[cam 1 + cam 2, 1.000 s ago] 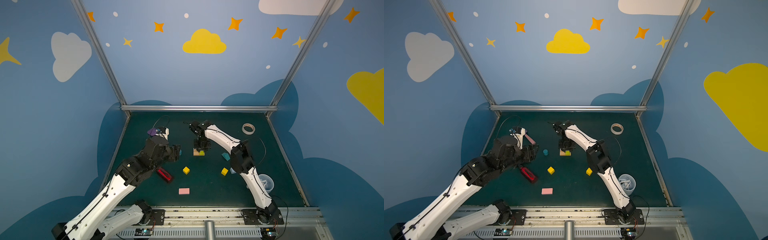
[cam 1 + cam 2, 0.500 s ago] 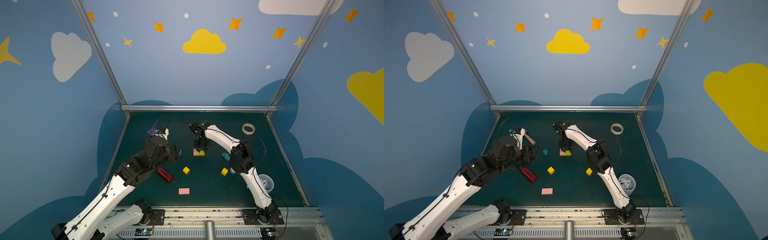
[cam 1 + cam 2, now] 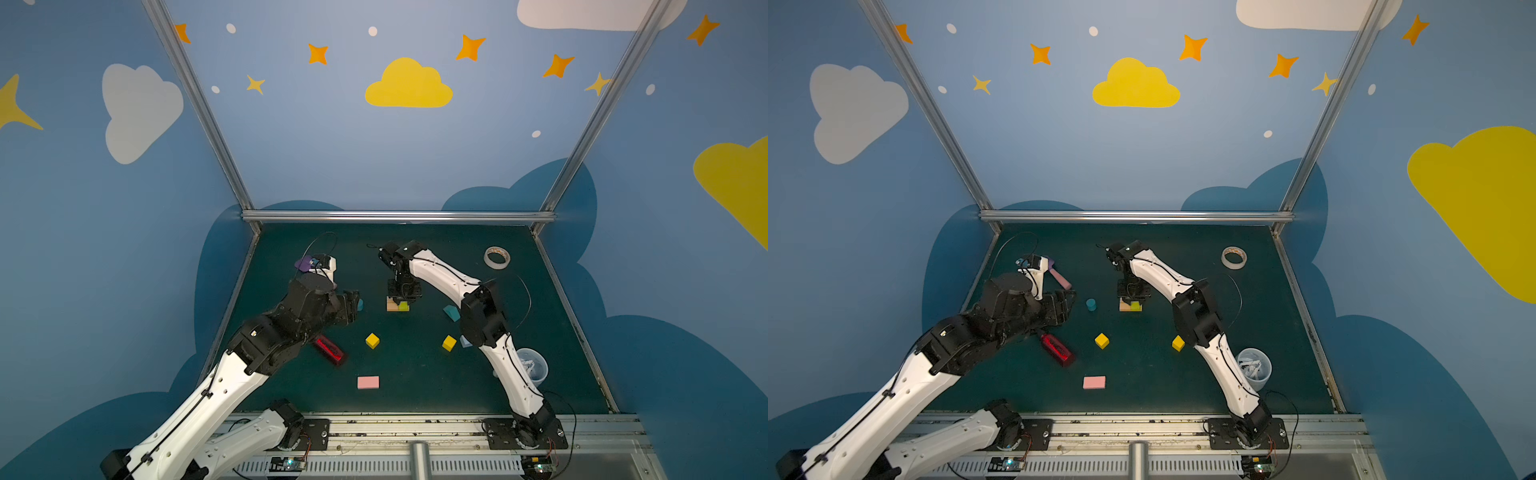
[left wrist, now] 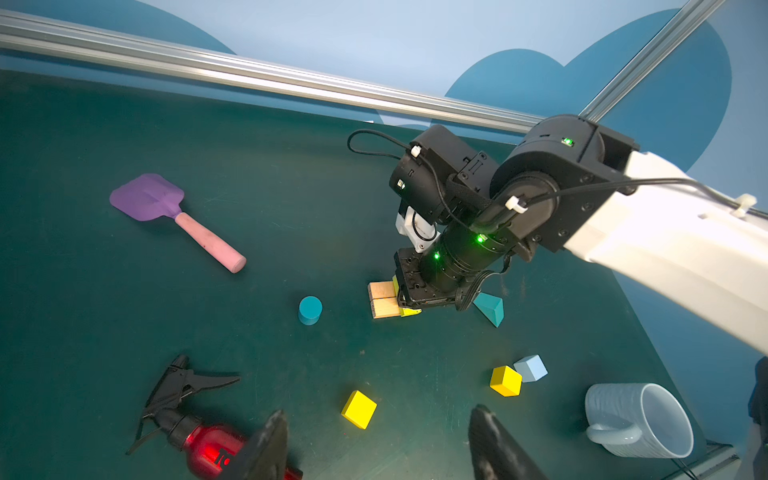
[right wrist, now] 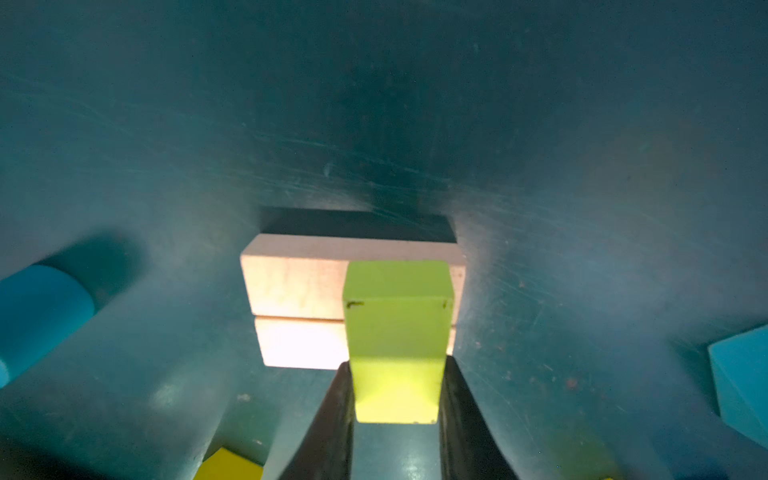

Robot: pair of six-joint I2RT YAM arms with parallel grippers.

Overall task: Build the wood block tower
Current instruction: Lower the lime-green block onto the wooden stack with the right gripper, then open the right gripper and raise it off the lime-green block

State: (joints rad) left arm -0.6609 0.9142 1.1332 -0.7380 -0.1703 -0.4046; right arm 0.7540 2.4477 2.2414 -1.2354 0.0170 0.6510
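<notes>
Two tan bars (image 5: 299, 291) lie side by side on the green mat. My right gripper (image 5: 397, 390) is shut on the lime slab (image 5: 397, 332), which sits across one end of them; both top views show this stack (image 3: 392, 306) under the gripper. My left gripper (image 4: 378, 453) hangs open and empty above a yellow cube (image 4: 359, 409). Loose on the mat are a second yellow cube (image 3: 449, 343), the pale-blue cube (image 4: 530, 368), the teal cylinder (image 3: 1091, 304), the teal house-shape (image 3: 451, 312) and the pink slab (image 3: 368, 382).
A red bottle (image 3: 329, 350) lies just under the left arm. A purple spatula (image 4: 166, 208) lies at the back left, a tape roll (image 3: 497, 257) at the back right, and a pale cup (image 3: 532, 365) beside the right arm's base.
</notes>
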